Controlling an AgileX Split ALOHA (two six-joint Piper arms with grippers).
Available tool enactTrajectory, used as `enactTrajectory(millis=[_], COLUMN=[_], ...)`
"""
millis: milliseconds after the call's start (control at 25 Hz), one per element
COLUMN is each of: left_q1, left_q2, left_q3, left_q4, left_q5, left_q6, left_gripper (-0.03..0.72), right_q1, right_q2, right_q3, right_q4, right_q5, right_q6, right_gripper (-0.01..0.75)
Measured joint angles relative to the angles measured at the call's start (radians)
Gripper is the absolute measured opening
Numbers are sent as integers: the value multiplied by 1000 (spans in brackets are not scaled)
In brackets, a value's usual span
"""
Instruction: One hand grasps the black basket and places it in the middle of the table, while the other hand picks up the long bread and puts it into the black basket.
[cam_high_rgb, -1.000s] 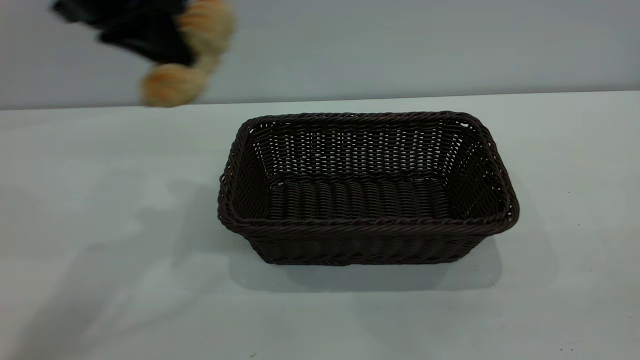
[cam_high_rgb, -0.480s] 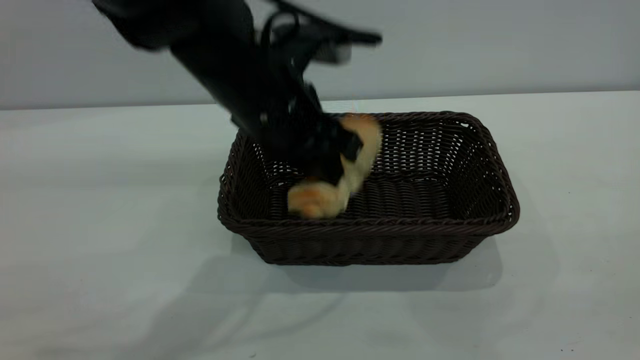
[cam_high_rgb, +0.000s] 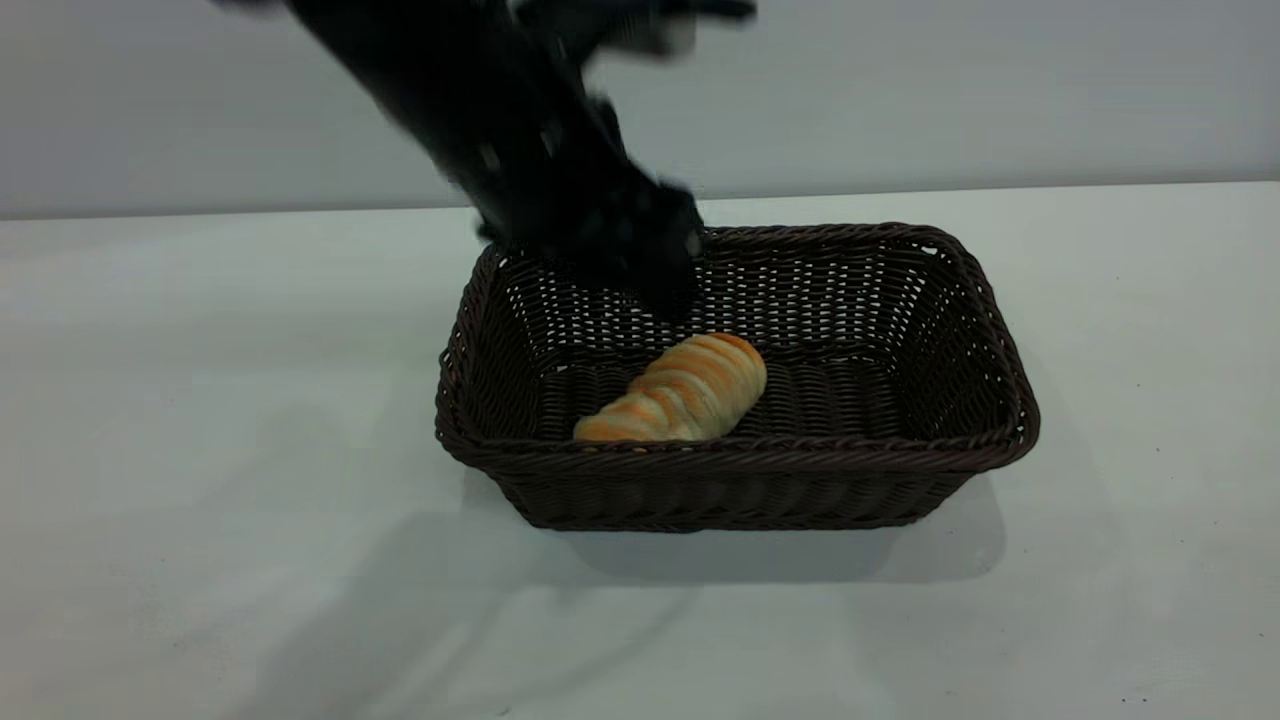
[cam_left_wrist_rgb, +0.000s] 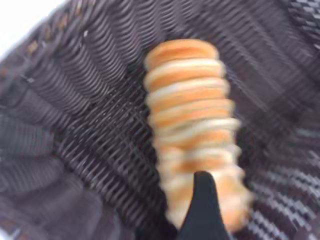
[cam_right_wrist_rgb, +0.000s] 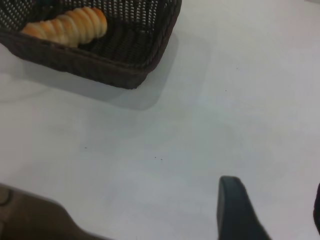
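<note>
The black basket (cam_high_rgb: 730, 455) stands on the white table (cam_high_rgb: 200, 400) near its middle. The long bread (cam_high_rgb: 680, 392) lies loose on the basket floor, left of centre, slanted. My left gripper (cam_high_rgb: 668, 285) hangs blurred just above the bread at the basket's back rim, holding nothing. In the left wrist view one of its fingers (cam_left_wrist_rgb: 202, 205) shows over the bread (cam_left_wrist_rgb: 192, 110) and the basket wall (cam_left_wrist_rgb: 75, 100). My right gripper (cam_right_wrist_rgb: 275, 210) is open and empty above bare table (cam_right_wrist_rgb: 200, 130), apart from the basket (cam_right_wrist_rgb: 125, 70) with the bread (cam_right_wrist_rgb: 67, 26).
A grey wall (cam_high_rgb: 1000, 90) rises behind the table's far edge. White tabletop lies on all sides of the basket. A blurred brown shape (cam_right_wrist_rgb: 30, 215) sits at one corner of the right wrist view.
The left gripper swung in from the upper left with the bread, lowered it into the basket, let go and rose. The bread now lies on the basket floor. The basket has not moved.
</note>
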Motion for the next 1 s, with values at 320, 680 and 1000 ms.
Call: enactTrajectory(millis=[320,680,1000], left_q1=[0,0,0], left_q2=[-404,-792,-1091], left_q3=[0,37,388], left_q4=[274,352,350], left_q5=[408,815,815], left_q6=[-179,-279,-358], left_gripper=[581,579,579], right_q1=[0,0,0], right_q2=[-1,-1,-2], right_q3=[0,0,0], right_q4=[0,18,27], right_q5=[0,0,0], right_q6=[0,1,1], right_gripper=[430,471,471])
